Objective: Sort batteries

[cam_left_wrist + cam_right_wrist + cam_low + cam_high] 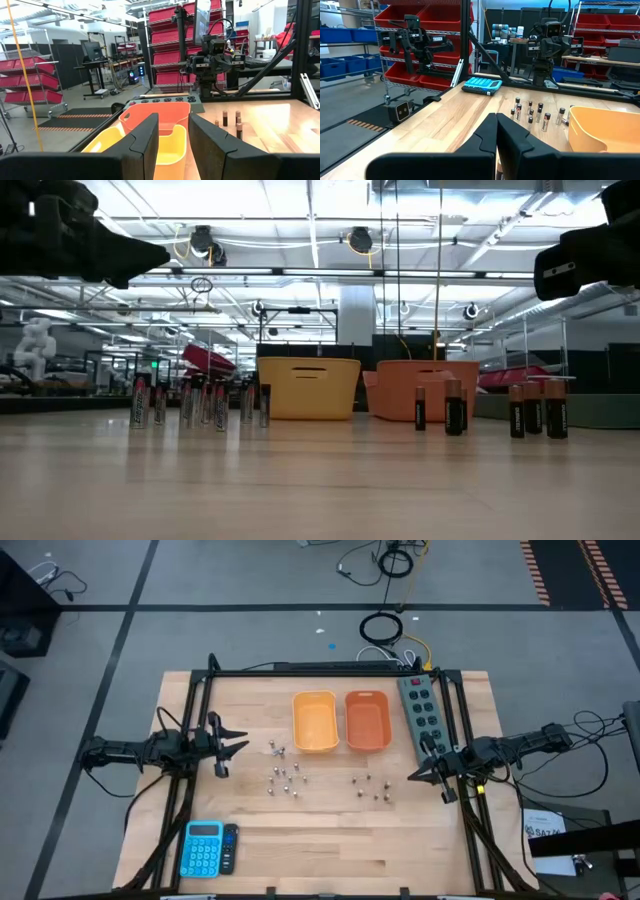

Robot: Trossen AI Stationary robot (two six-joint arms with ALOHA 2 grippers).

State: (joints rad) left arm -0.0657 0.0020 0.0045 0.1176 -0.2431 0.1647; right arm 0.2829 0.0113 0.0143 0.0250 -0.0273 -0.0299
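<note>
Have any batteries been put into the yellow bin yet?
No, the yellow bin looks empty from above, and the batteries stand on the table in front of it.

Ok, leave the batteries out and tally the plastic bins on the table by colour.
yellow bin: 1
orange bin: 1
Total: 2
</note>
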